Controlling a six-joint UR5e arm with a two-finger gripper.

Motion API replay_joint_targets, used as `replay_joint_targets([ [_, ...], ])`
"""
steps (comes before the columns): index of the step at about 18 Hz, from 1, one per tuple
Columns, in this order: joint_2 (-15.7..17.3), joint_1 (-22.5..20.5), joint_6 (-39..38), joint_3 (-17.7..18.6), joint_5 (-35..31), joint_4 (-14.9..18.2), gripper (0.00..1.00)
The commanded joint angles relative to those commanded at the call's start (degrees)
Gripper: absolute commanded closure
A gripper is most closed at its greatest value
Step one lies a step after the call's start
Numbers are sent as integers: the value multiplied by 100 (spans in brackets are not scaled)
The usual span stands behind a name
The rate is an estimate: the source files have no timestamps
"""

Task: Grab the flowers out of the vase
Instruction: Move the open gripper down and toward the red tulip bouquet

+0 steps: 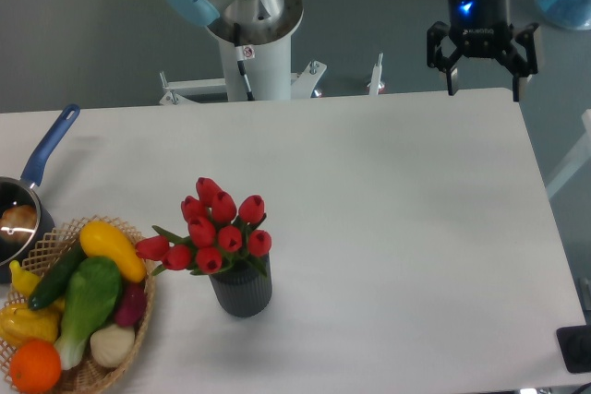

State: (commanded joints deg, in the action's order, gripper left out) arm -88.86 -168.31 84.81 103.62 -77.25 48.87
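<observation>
The flowers (214, 225), a bunch of red tulip buds with green leaves, stand upright in the vase (242, 292), a short dark grey ribbed cylinder on the near-left part of the white table. My gripper (482, 91) hangs at the far right edge of the table, high above the surface and far from the flowers. Its two dark fingers are spread wide apart with nothing between them. The stems are hidden inside the vase.
A wicker basket (138, 329) holding vegetables and fruit sits at the near left corner, close beside the vase. A blue-handled saucepan (28, 193) lies at the left edge. The arm's white base (251, 43) stands behind the table's far edge.
</observation>
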Motion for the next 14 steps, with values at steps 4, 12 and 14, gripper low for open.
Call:
replay_joint_targets([
  [4,-9,26,-184,-9,17,-35,0],
  [12,9,88,-1079,158,631,-35,0],
  [14,18,97,-1475,202,1000,-35,0],
])
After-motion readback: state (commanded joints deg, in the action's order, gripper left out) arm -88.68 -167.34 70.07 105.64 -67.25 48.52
